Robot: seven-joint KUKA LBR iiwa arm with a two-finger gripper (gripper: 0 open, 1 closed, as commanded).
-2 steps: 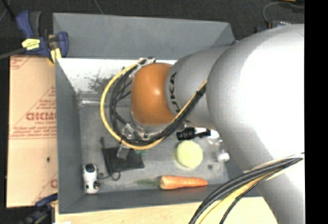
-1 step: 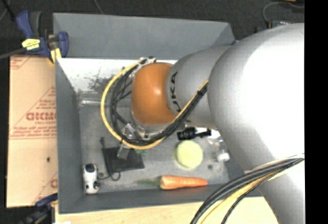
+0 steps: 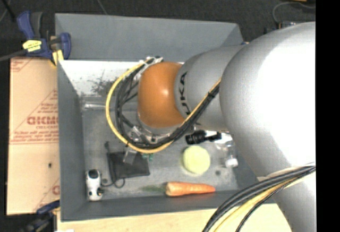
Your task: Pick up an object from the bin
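Note:
My gripper (image 3: 133,155) reaches down under the arm's wrist, in the bin's lower left part. Its tip stands over the upper edge of a flat black object (image 3: 126,166) with a thin cord, which lies on the bin floor. A small white gadget with a dark eye (image 3: 94,183) lies in the lower left corner, left of the black object. To the right of the gripper rests a pale green ball (image 3: 196,161). An orange carrot (image 3: 189,189) lies along the front wall.
A black pen-like stick (image 3: 204,137) and a clear plastic piece (image 3: 228,154) lie at the right, partly under the arm. The arm with its orange cover and yellow cables hides the bin's middle and right.

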